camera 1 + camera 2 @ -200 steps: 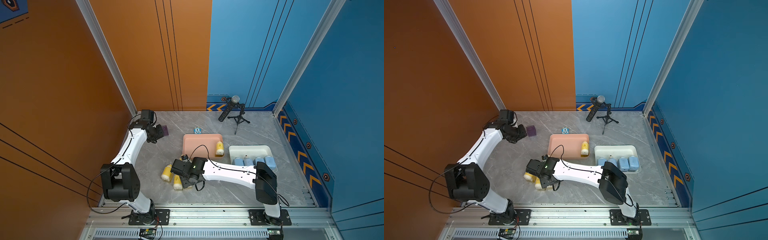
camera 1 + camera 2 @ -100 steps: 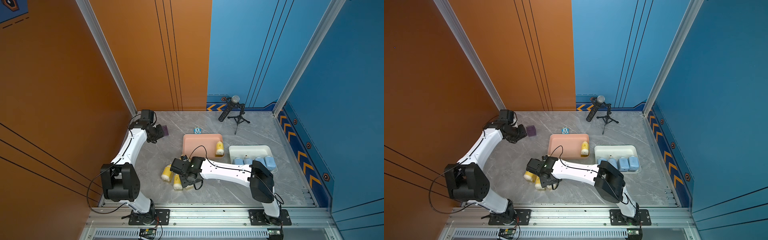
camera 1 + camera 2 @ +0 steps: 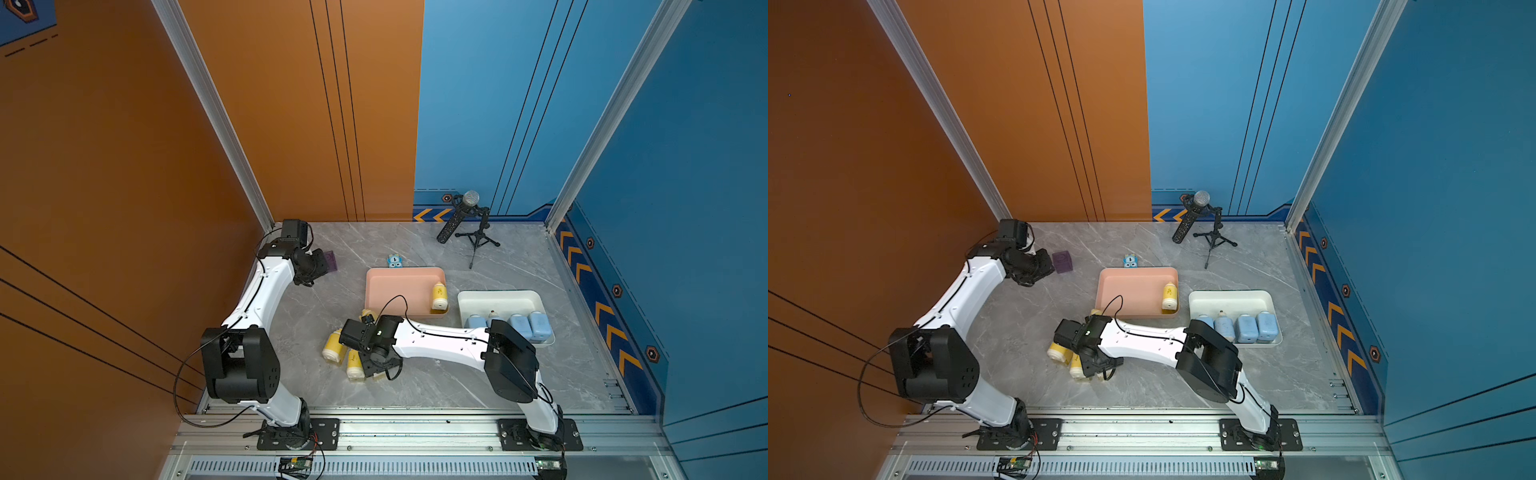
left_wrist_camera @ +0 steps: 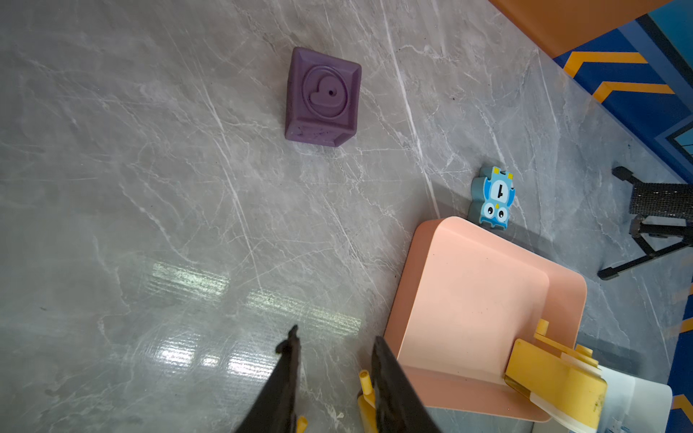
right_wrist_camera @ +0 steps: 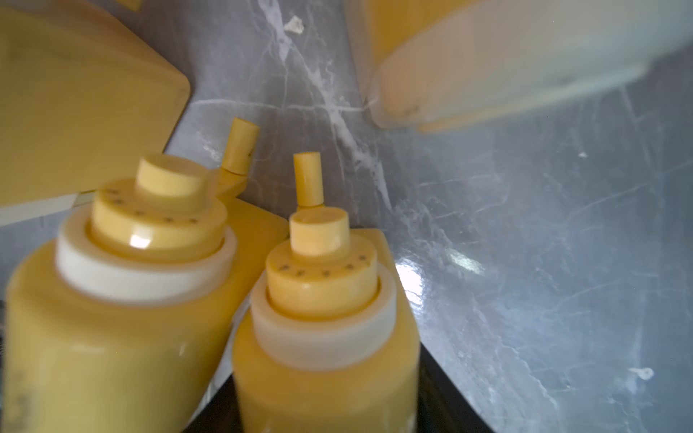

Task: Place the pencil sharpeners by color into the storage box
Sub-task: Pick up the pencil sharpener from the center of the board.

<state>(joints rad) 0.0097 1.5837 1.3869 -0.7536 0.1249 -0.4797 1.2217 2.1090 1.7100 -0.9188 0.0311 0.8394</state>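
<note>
Your right claw [image 3: 371, 365] is closing onto a yellow bottle-shaped plastic pencil sharpener [image 5: 322, 337] near the desk's [image 3: 436, 386] front edge, its long axis along the claw. Left claw [image 4: 335, 335]: apart, empty, farther.

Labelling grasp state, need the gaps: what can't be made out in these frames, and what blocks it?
The right gripper, shut or not: its own wrist covers the jaws in both top views, and in the right wrist view a blurred yellow sharpener hides most of them.
Count of loose yellow sharpeners: the right arm overlies the pile in both top views.
Leftmost blue sharpener in the white tray: the arm's elbow partly covers it.
</note>
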